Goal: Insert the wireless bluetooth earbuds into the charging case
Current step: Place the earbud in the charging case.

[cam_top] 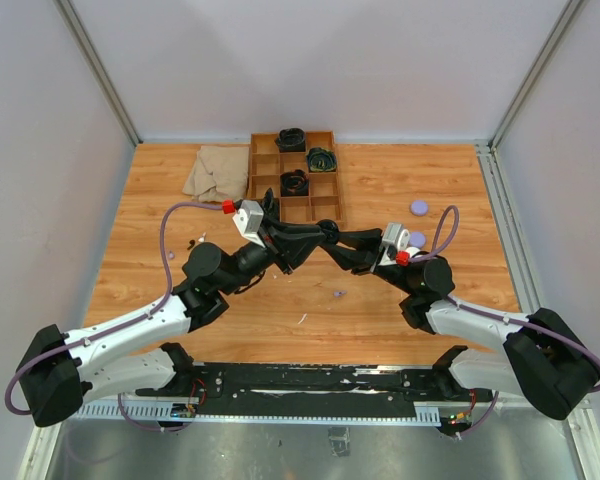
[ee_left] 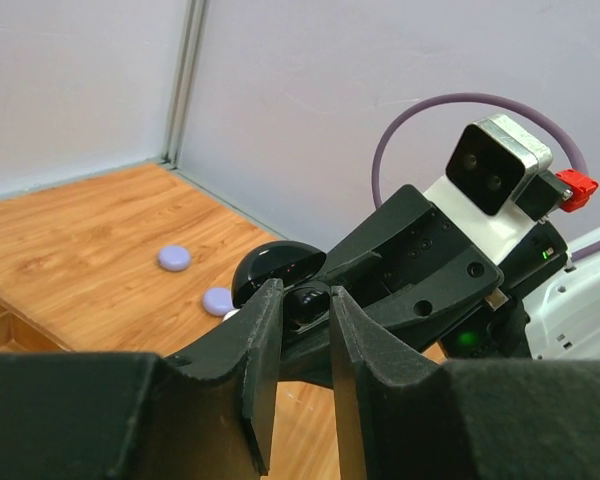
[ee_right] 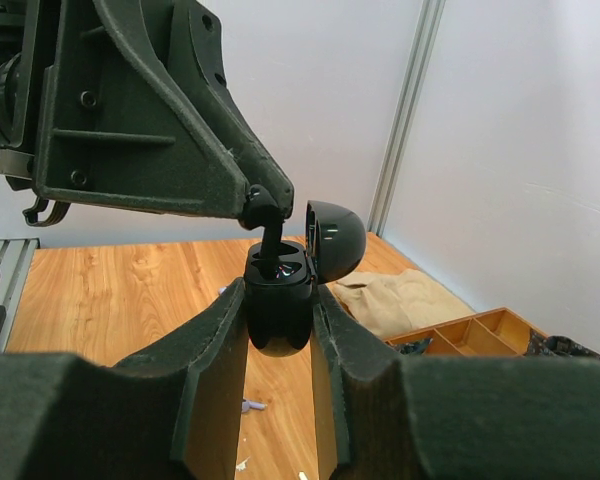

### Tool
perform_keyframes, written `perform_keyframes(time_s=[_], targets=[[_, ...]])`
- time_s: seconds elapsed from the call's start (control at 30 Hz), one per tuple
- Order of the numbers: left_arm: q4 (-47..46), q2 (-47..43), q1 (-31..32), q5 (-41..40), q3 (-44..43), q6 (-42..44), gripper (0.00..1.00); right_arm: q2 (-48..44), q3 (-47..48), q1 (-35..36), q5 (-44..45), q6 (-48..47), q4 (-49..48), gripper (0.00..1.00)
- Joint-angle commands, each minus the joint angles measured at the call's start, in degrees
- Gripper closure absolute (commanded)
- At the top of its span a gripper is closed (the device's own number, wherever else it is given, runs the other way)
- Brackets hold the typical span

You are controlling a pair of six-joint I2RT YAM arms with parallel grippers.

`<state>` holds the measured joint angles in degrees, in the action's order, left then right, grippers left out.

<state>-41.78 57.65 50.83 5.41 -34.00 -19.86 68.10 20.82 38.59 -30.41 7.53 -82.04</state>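
Note:
My right gripper [ee_right: 278,300] is shut on a black charging case [ee_right: 278,320] and holds it upright above the table, with its round lid [ee_right: 335,240] hinged open. My left gripper [ee_left: 305,295] is shut on a black earbud [ee_right: 267,215]. The earbud's stem points down into one of the case's slots. In the left wrist view the earbud [ee_left: 308,305] sits between my fingertips, with the case lid [ee_left: 275,270] just behind it. In the top view the two grippers meet tip to tip at mid-table, left [cam_top: 302,245] and right [cam_top: 332,240]. A lilac earbud [cam_top: 338,294] lies on the wood below.
A wooden divided tray [cam_top: 315,207] holding black cable coils stands at the back centre, with a beige cloth [cam_top: 218,172] to its left. Two lilac pucks [cam_top: 419,207] [cam_top: 417,239] lie at the right. Small white bits [cam_top: 195,240] lie at the left.

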Motion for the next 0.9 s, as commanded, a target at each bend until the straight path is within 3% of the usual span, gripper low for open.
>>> perform_keyframes(time_s=[0.0, 0.27, 0.67, 0.87], targets=[[-0.68, -0.99, 0.5, -1.01, 1.18, 0.35, 0.67, -1.21, 0.36, 0.5, -0.78, -0.04, -4.29, 0.99], [0.27, -1.48, 0.5, -1.51, 1.04, 0.09, 0.6, -1.25, 0.06, 0.48, -0.66, -0.21, -4.36, 0.99], [12.49, -7.78, 0.5, -6.94, -2.75, -0.42, 0.32, -1.83, -0.41, 0.52, 0.43, -1.44, -4.14, 0.99], [15.06, -7.11, 0.5, -4.6, -4.7, -1.1, 0.24, -1.63, -0.3, 0.52, 0.58, -1.55, -4.17, 0.99]])
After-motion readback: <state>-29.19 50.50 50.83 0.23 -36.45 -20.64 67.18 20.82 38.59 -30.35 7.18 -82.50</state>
